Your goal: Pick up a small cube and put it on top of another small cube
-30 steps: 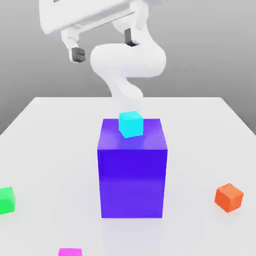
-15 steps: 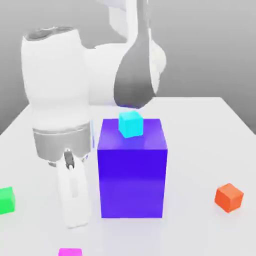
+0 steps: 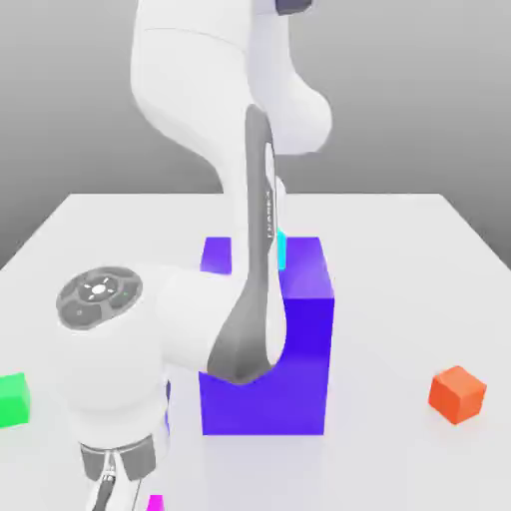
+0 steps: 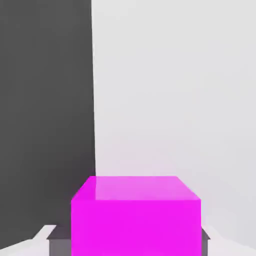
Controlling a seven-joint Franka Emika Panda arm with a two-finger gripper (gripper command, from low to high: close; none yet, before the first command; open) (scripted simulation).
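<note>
- Magenta cube [image 4: 136, 227]: cut off by the edge in both views; partly hidden behind the gripper [image 4: 136, 246] in the exterior view.
- Gripper: cut off by both views' edges.
- Cyan cube [image 3: 281, 250]: mostly hidden behind the arm [image 3: 190, 75].
- Blue block [image 3: 299, 349]: partly hidden.
- Green cube [image 3: 12, 401]: cut off at the exterior view's left.

Magenta cube: A small, bright, smooth-sided cube [image 4: 135, 227] sits gripped between the fingers of the gripper [image 4: 135, 246], its top face level in the hand view; only a sliver appears at the exterior view's bottom edge.
Cyan cube: A small cube [image 3: 281, 250] rests atop the large blue block [image 3: 269, 359], mostly hidden behind the arm [image 3: 261, 220].
Orange cube: A small cube [image 3: 457, 394] lies flat on the pale table [image 3: 399, 299] at the exterior view's right, turned corner-on.
Green cube: A small cube [image 3: 13, 400] lies on the table, cut off by the exterior view's left edge.
</note>
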